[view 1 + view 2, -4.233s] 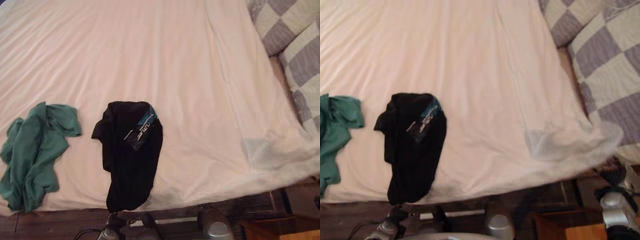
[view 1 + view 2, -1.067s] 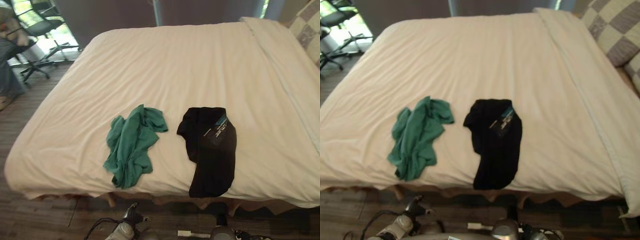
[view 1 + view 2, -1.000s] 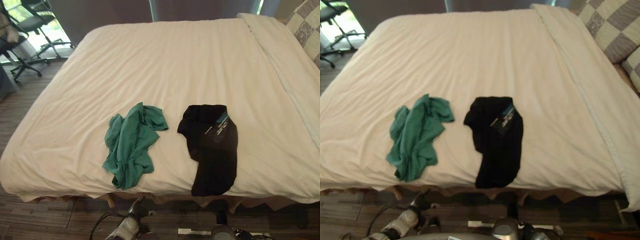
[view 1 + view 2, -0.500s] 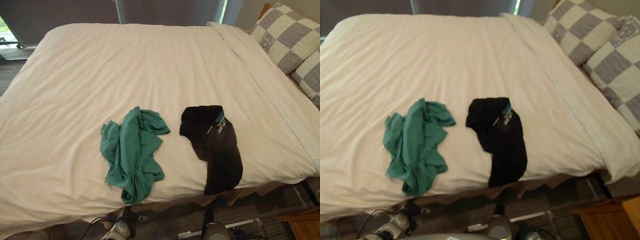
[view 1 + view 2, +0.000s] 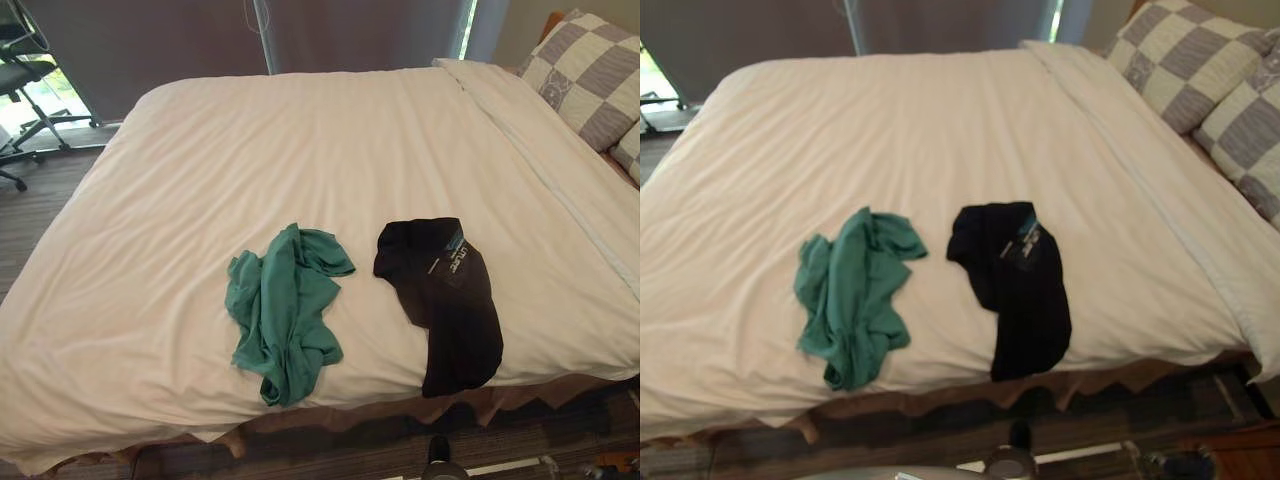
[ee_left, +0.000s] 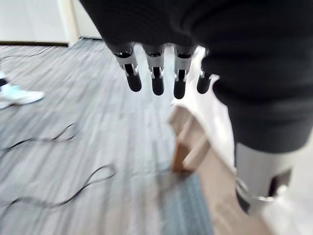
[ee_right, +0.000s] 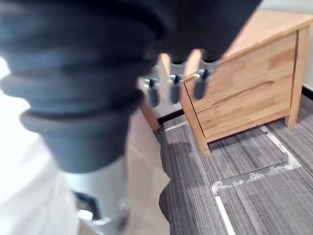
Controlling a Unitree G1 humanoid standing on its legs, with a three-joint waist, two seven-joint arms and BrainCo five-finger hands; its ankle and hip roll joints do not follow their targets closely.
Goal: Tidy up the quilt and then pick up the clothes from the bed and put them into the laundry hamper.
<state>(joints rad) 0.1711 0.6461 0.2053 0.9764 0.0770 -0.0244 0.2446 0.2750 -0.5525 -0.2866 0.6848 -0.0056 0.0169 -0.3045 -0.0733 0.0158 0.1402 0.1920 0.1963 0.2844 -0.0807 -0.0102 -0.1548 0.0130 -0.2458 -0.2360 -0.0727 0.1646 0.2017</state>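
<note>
Quilt: wide cream-white cotton quilt (image 5: 300, 140), spread nearly flat over the bed (image 5: 330, 415), only soft wrinkles left; smoother at the pillow-side corner than four seconds back, when that corner lay ruffled.
Judgement on quilt: tidying step looks done.
Green garment: crumpled teal-green cotton shirt (image 5: 285, 310), lying on the quilt near the front edge of the bed, toward the left.
Black garment: black sports shirt with a teal collar patch (image 5: 445, 295), just beside the green one on its right, apart from it, lower hem hanging over the front edge.
Change in clothes: none; same spots and same folds as half a second back.
Change in view: whole picture shifted, more of the far side of the bed in sight now, so a camera move, not a move of the things.
Left robot hand: left robot hand (image 6: 154, 78) hanging low beside the bed above grey wood-look floor (image 6: 73, 147), fingers straight, holding nothing.
Right robot hand: right robot hand (image 7: 173, 88) low near a light wooden nightstand (image 7: 244, 88), fingers relaxed and empty.
Pillows: grey-and-cream checked pillows (image 5: 1200, 80) at the head end, on the right.
Hamper: not located.
Next step, as a guess: reach for one garment, likely the nearer black one.
</note>
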